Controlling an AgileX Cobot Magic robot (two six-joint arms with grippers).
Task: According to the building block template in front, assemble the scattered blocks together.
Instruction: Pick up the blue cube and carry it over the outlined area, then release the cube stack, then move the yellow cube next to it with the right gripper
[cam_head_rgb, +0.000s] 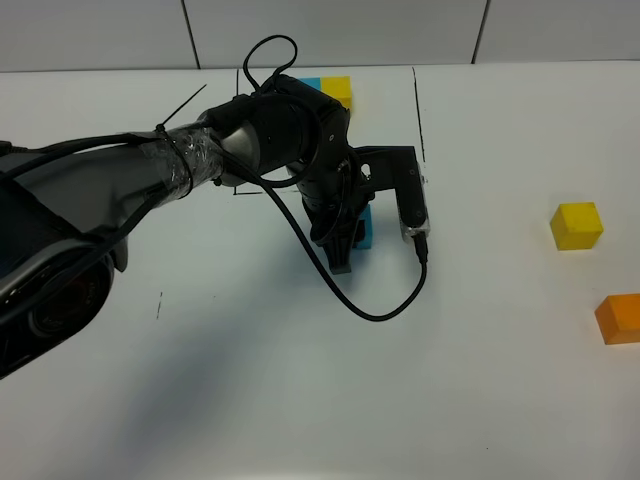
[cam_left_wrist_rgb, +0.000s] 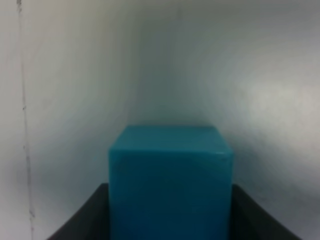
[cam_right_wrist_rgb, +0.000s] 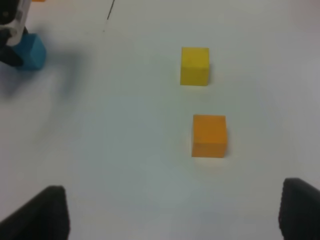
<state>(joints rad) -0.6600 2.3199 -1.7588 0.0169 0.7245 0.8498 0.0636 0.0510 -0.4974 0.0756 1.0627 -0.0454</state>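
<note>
While the building block template (cam_head_rgb: 336, 89) lay hidden partly behind the arm (cam_head_rgb: 150, 170), left gripper (cam_head_rgb: 345, 248) clamped the blue cube (cam_head_rgb: 365, 228) near it, probably as the L's anchor; yellow cube (cam_head_rgb: 577, 224), orange cube (cam_head_rgb: 620, 318) well apart; right gripper (cam_right_wrist_rgb: 172, 205) spread empty

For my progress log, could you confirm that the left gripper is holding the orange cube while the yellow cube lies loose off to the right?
Not quite: the left gripper is holding the blue cube, as the left wrist view shows. The orange cube lies free on the table. The yellow cube does lie loose off to the right.
</note>
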